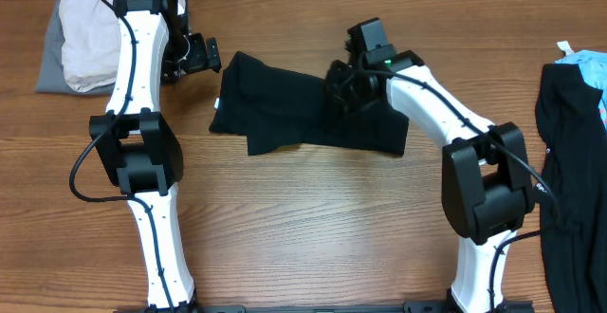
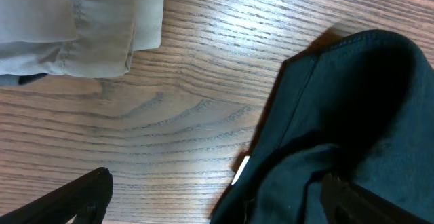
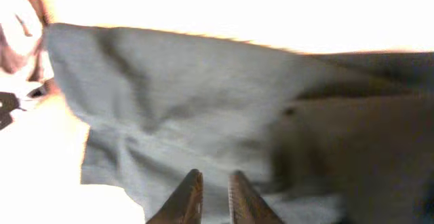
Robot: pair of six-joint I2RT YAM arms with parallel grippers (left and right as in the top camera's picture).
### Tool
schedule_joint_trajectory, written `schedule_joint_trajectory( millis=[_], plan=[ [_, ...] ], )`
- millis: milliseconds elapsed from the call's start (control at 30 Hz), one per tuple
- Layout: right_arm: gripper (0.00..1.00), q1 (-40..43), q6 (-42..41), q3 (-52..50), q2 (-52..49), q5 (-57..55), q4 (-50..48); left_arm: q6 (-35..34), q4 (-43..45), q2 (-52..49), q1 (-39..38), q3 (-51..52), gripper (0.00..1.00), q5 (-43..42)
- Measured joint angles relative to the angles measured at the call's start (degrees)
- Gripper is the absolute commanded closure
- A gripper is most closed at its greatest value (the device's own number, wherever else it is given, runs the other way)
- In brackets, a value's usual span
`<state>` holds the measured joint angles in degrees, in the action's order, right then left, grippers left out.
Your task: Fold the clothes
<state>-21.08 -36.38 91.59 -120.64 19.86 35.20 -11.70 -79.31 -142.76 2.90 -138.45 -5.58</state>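
Note:
A black T-shirt (image 1: 285,109) lies partly folded and rumpled at the table's middle. My left gripper (image 1: 196,55) is wide open just off the shirt's upper left edge. In the left wrist view the open gripper (image 2: 217,198) has one finger over bare wood and the other over the black shirt (image 2: 352,95), beside its small white tag (image 2: 241,169). My right gripper (image 1: 346,81) is moving just above the shirt's upper middle. In the blurred, overexposed right wrist view its fingers (image 3: 214,193) are nearly together above the shirt fabric (image 3: 176,95).
A stack of cream and grey garments (image 1: 81,33) lies at the back left, and also shows in the left wrist view (image 2: 74,27). More black clothing (image 1: 574,161) with a light blue piece (image 1: 588,66) lies at the right edge.

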Motion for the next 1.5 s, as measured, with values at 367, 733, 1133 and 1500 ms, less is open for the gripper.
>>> schedule_joint_trajectory(
  millis=[367, 733, 1133, 1500],
  plan=[
    [0.91, 7.15, 4.44, 18.38, 0.74, -6.99, 30.69, 0.02, -0.81, 0.0, 0.0, 0.04, 0.0, 0.02],
    [0.96, 10.86, 7.1, 5.31, 1.4, -6.86, 21.77, 0.02, -0.61, 0.0, 0.0, 0.07, 0.0, 0.0],
    [0.96, 6.82, 4.44, -2.27, 0.24, -2.23, 13.0, 0.02, -0.81, 0.0, 0.0, 0.09, 0.0, 0.0],
    [0.96, 1.16, 1.16, -2.47, -2.38, -0.96, 0.74, 0.02, -0.83, 0.0, 0.0, 0.09, 0.0, 0.0]
  ],
)
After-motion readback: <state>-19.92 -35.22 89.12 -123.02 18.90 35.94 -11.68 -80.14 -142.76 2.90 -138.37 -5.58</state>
